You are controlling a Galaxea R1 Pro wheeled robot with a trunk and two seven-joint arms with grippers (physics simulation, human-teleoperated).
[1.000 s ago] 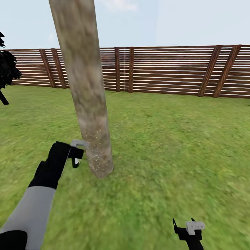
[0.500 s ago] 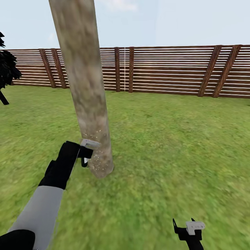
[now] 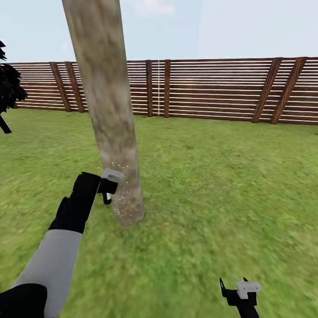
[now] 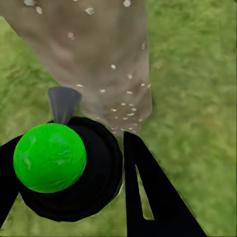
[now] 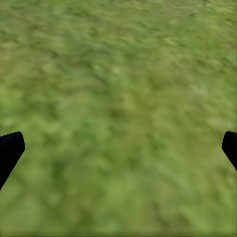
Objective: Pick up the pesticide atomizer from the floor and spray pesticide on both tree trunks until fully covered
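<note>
A thick mottled grey-brown tree trunk (image 3: 110, 110) rises from the grass just ahead of me, leaning slightly. Tiny white pesticide specks (image 3: 124, 196) dot its lowest part, and they also show on the tree trunk (image 4: 98, 54) in the left wrist view. My left gripper (image 3: 108, 187) sits right beside the trunk's base, shut on the pesticide atomizer (image 4: 69, 173), a dark round bottle with a green top and a grey nozzle (image 4: 63, 102) pointing at the bark. My right gripper (image 3: 240, 289) hangs open over bare grass (image 5: 118, 98) at the near right.
A brown slatted wooden fence (image 3: 212, 88) closes the lawn at the back. A dark bush (image 3: 9, 88) stands at the far left. Open grass (image 3: 221, 185) spreads to the right of the trunk.
My left gripper with the atomizer has moved right toward the trunk, then slightly up. The white specks now reach a bit higher on the trunk. The right arm has not moved.
</note>
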